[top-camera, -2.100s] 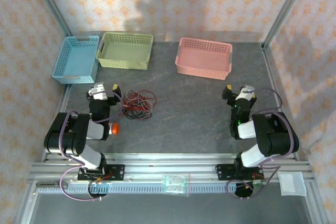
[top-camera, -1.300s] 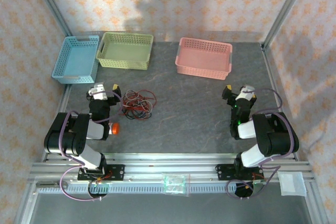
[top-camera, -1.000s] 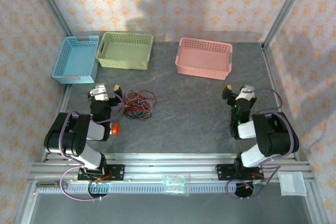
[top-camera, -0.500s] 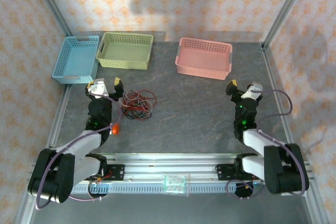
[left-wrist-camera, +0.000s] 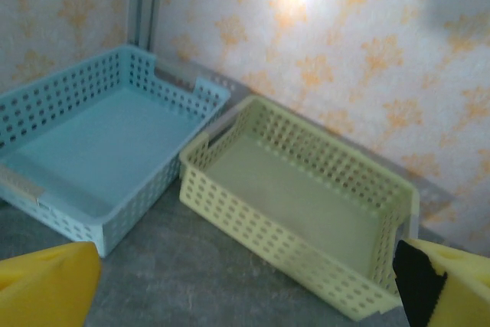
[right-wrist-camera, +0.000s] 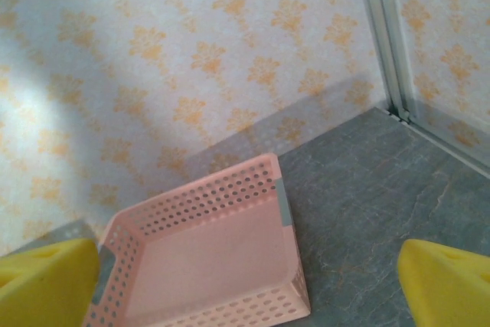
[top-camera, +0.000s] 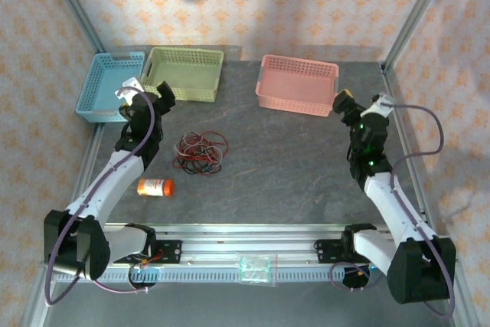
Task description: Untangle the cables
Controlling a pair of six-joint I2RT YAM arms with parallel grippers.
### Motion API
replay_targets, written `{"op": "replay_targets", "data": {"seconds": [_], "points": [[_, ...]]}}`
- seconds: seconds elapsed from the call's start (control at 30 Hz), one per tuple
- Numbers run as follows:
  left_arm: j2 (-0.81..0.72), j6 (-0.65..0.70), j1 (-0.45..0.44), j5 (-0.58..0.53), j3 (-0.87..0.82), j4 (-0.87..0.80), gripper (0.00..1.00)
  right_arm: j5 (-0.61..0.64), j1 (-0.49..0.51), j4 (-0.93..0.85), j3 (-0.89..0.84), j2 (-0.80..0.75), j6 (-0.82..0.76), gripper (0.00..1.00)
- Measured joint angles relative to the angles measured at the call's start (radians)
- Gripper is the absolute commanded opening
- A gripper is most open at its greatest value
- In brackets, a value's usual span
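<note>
Your cables point(top-camera: 200, 152) lie in a red-and-black tangle left of centre on the table point(top-camera: 283, 166) — well apart from both grippers. Left gripper point(top-camera: 145, 91) hangs spread wide at upper left; right gripper point(top-camera: 361, 105) is equally wide at right.

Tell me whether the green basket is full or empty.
Empty: the green basket shows a bare floor in the left wrist and top views.

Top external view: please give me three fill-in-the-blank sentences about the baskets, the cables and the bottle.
1. Between the blue basket and the pink basket stands the ____ basket.
2. The cables lie on the table, in its ____ half.
3. The bottle near the cables has the colour ____.
Missing words: green, left, orange.
</note>
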Motion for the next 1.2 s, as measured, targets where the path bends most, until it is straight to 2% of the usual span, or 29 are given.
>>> {"op": "replay_targets", "data": {"seconds": [0.17,0.37,0.53,0.7,0.97,1.2], "points": [[0.098,-0.021,0.0,0.119,0.078,-0.098,1.0,0.002,0.0,-0.19,0.184,0.131,0.056,1.0],[0.213,-0.024,-0.011,0.299,0.154,-0.107,0.99,-0.127,0.0,-0.322,0.33,0.315,0.026,0.99],[0.273,-0.029,-0.085,0.378,0.198,-0.105,0.99,-0.273,0.017,-0.44,0.499,0.519,-0.079,0.98],[0.315,-0.042,-0.192,0.413,0.212,-0.097,0.99,-0.321,0.089,-0.529,0.64,0.665,-0.213,1.0],[0.349,-0.1,-0.252,0.475,0.213,-0.035,0.99,-0.318,0.197,-0.581,0.766,0.795,-0.509,1.0],[0.372,-0.172,-0.322,0.527,0.212,0.054,0.99,-0.253,0.211,-0.663,0.911,0.949,-0.65,1.0]]}}
